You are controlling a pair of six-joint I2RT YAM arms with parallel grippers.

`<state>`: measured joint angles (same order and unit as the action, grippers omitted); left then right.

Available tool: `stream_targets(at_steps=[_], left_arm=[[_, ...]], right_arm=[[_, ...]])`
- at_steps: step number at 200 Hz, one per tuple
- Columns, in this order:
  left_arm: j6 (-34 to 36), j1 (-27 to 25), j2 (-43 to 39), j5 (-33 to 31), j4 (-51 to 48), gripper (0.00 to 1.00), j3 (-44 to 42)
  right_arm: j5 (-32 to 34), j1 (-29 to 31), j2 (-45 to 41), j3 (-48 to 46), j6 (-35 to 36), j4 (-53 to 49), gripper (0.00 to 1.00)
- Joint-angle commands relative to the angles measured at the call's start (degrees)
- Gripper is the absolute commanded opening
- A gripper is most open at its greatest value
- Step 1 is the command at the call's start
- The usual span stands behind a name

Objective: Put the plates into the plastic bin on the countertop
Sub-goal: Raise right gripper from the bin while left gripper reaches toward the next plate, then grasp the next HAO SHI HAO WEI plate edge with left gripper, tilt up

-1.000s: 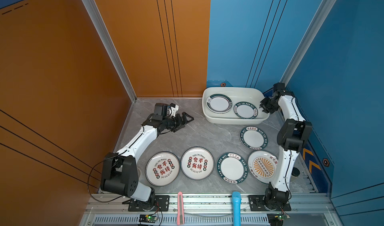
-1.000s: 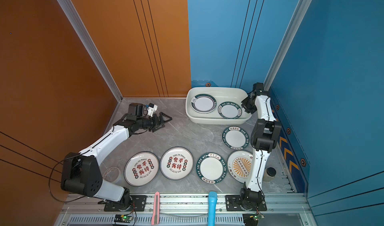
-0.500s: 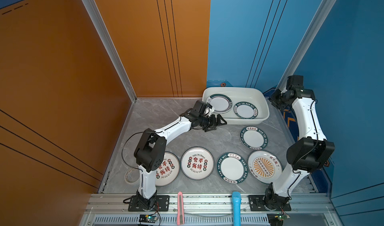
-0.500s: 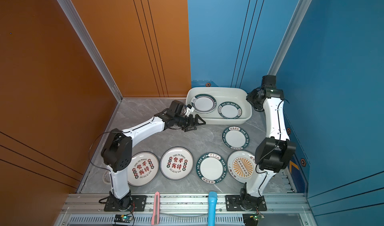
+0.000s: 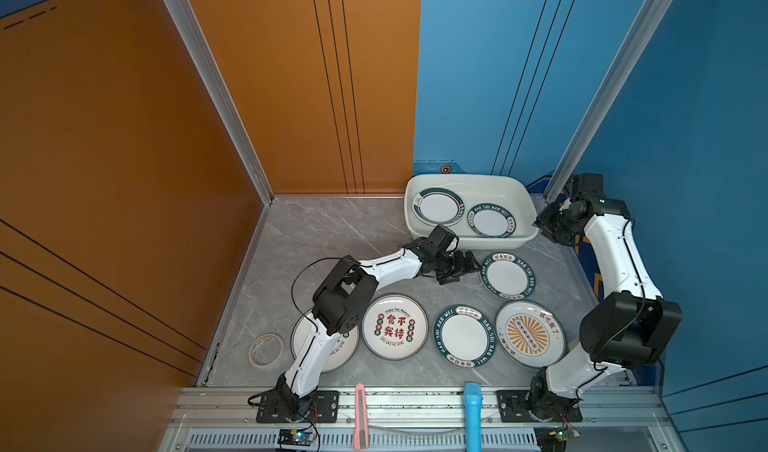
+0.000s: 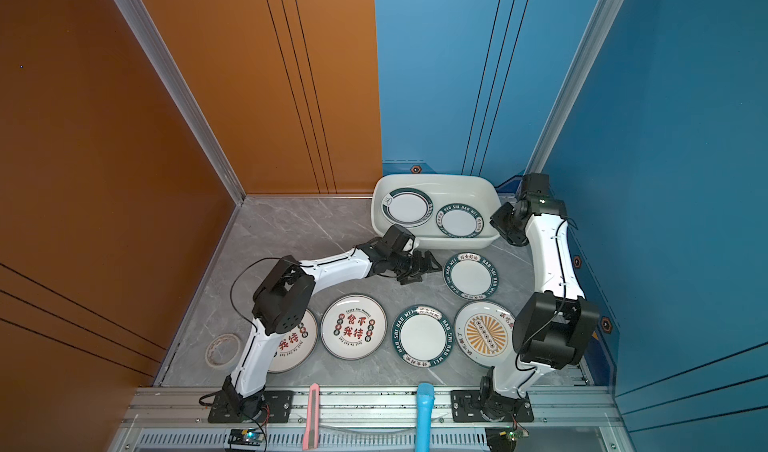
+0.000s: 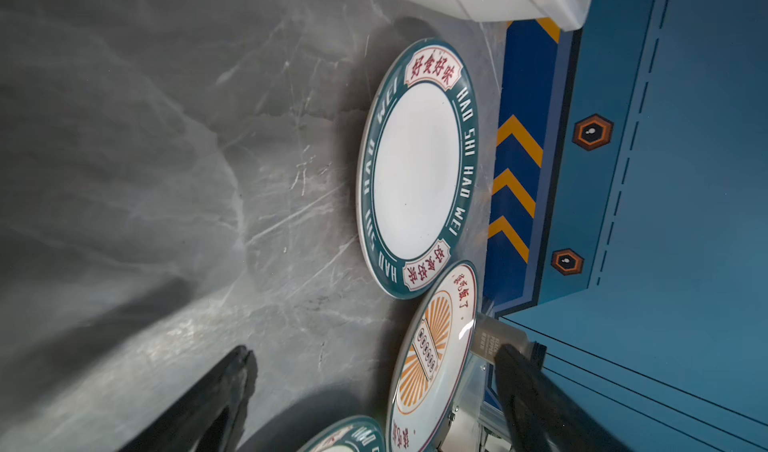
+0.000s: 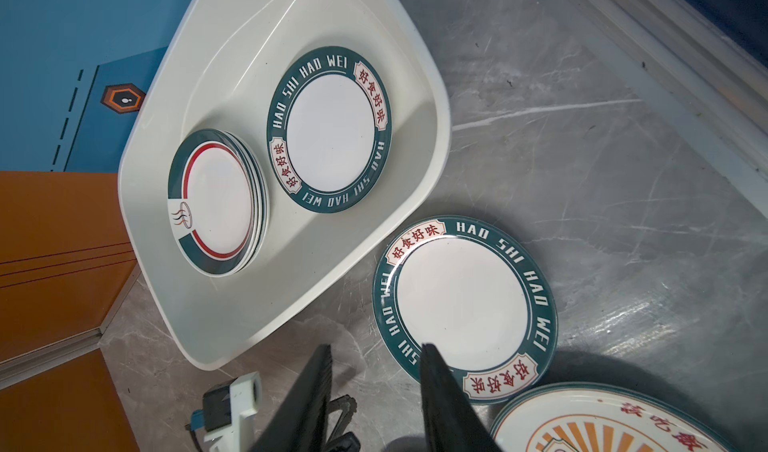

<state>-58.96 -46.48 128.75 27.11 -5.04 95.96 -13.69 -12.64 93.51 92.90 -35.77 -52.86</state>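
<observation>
My left claw (image 5: 461,265) hangs low over the countertop (image 5: 332,237), its fingers (image 7: 220,387) spread wide with nothing between them. Just ahead of its tips lies the loose green-rimmed plate (image 7: 417,167), flat on the slab and untouched. To the side toward my base, the sunburst plate (image 5: 530,333), the near green-rimmed plate (image 5: 464,335) and the red-character plate (image 5: 395,327) sit in a row. A further plate (image 5: 347,346) is half hidden under my left arm. On the claw's other side, close by its wrist, stands the plastic bin (image 5: 478,185).

My right claw (image 8: 376,348) is raised just off the bin's end, fingers (image 8: 440,400) partly apart, gripping nothing. Below it the bin holds a stack of plates (image 8: 216,200) topped by a cloud emblem. Beside the stack, nearer this claw, lies a single green-rimmed plate (image 8: 330,131). The loose green-rimmed plate lies between my two claws.
</observation>
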Motion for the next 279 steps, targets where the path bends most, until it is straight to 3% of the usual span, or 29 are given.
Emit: stream_targets(at_steps=[1, 63, 72, 160, 279], left_arm=[[-4.6, -1.5, 3.2, -4.2, 4.5, 0.91, 1.0], [-10.1, -4.3, 9.2, -9.1, 7.5, 0.87, 3.8], [-11.0, -4.5, 10.0, -9.4, 8.4, 0.8, 3.8], [-10.1, -4.9, 15.1, -6.3, 8.0, 0.43, 7.7], [-11.8, -4.2, 14.2, -6.4, 13.1, 0.12, 3.5]], right_arm=[[-0.8, -0.4, -2.5, -2.4, 1.0, 0.8, 0.38], [-1.5, -1.1, -8.2, -8.9, 1.5, 1.3, 0.38], [-1.9, -1.4, -8.8, -9.6, 1.6, 1.3, 0.38], [-3.2, -3.0, -13.2, -14.3, 1.2, 1.3, 0.38], [-3.8, -2.7, -12.4, -14.4, 1.6, 1.4, 0.38]])
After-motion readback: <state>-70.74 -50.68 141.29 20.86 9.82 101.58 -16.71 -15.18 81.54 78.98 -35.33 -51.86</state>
